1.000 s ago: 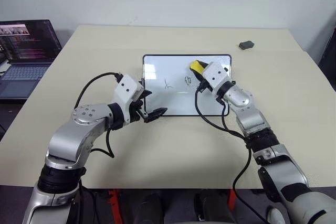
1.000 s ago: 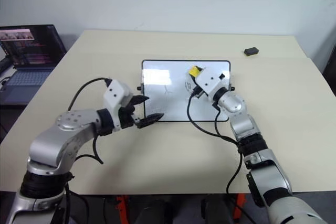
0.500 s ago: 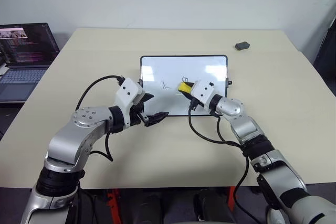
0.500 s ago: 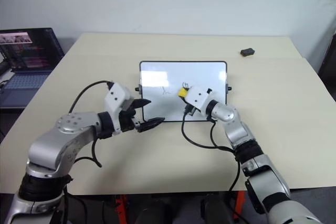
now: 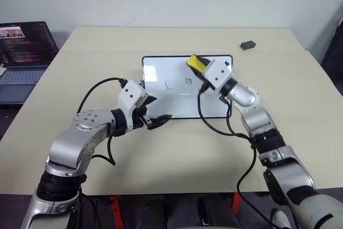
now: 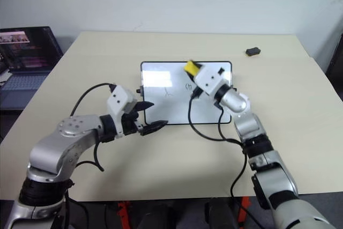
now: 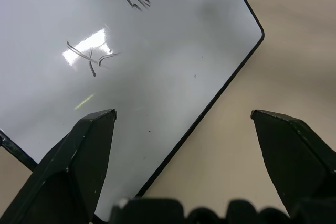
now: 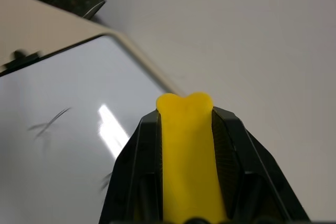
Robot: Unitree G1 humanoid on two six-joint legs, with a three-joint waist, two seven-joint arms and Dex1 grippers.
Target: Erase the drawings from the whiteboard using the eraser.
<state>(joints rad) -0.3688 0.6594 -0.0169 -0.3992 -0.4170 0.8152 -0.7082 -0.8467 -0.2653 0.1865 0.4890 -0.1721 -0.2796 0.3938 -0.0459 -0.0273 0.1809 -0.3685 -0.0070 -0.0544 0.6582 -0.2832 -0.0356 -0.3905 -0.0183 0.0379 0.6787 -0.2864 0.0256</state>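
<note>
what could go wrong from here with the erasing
The right hand holds the eraser lifted off the whiteboard, so a stroke at this height would likely miss. Two drawings remain, and a sweep could leave the left one. The open left hand sits at the board's near edge without gripping it, so the board may slide.

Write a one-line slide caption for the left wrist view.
Open left gripper poised over the whiteboard near its corner, two drawings left on it.

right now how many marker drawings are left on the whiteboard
2. A thin dark crossed scribble sits near the middle of the small black-framed white board; a small curly scribble lies just right of it. The arm holding the yellow eraser block may hide another.
</note>
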